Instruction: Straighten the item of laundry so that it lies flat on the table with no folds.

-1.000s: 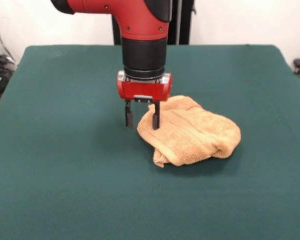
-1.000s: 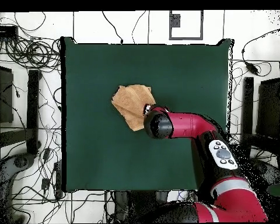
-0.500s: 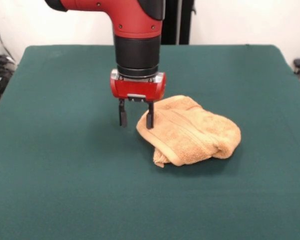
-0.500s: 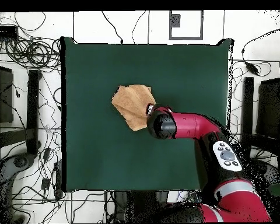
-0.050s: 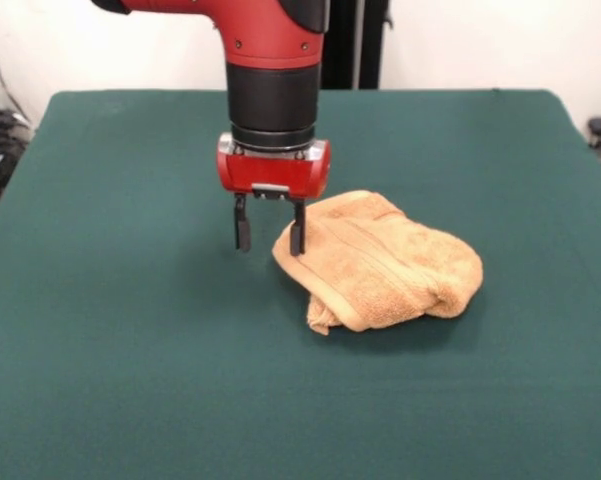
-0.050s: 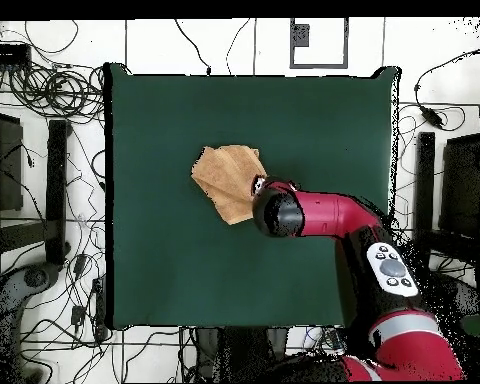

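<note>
Just above the table's (image 5: 130, 380) dark green cloth, near its middle, your gripper (image 5: 269, 234) hangs with its two black fingers (image 5: 242, 232) spread apart and nothing between them. One fingertip sits at the left edge of the orange-tan terry towel (image 5: 390, 265); the other is out over bare cloth beside it. You cannot tell from either view whether that fingertip touches the towel. The towel lies rumpled and folded over on itself, with a woven border band showing across its top and a thick rolled fold along its near edge. From overhead, the towel (image 6: 227, 178) sits a little toward the table's (image 6: 314, 110) far half, with the red arm (image 6: 324, 215) reaching in over its corner.
</note>
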Motion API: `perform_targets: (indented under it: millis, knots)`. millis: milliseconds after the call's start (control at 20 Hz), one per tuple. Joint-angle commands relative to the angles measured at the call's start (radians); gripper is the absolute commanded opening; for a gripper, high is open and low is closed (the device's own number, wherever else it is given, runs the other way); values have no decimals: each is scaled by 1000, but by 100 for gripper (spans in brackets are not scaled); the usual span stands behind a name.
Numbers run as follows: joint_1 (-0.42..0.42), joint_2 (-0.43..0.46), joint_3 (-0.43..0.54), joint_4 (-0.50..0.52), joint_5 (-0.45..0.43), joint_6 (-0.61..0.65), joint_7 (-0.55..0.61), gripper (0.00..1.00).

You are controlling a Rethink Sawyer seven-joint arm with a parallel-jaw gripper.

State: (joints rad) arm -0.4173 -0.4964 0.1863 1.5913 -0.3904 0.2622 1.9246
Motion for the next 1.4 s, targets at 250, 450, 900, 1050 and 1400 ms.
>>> perform_targets:
  millis: [250,450,900,1050,1400]
  knots:
    - [15,24,52,51,-56,-11,8,100]
    - [14,23,53,53,-53,-5,8,100]
    - [16,21,50,53,-53,0,7,100]
    - [19,21,46,50,-53,0,9,100]
    - [27,20,35,47,-54,-3,17,0]
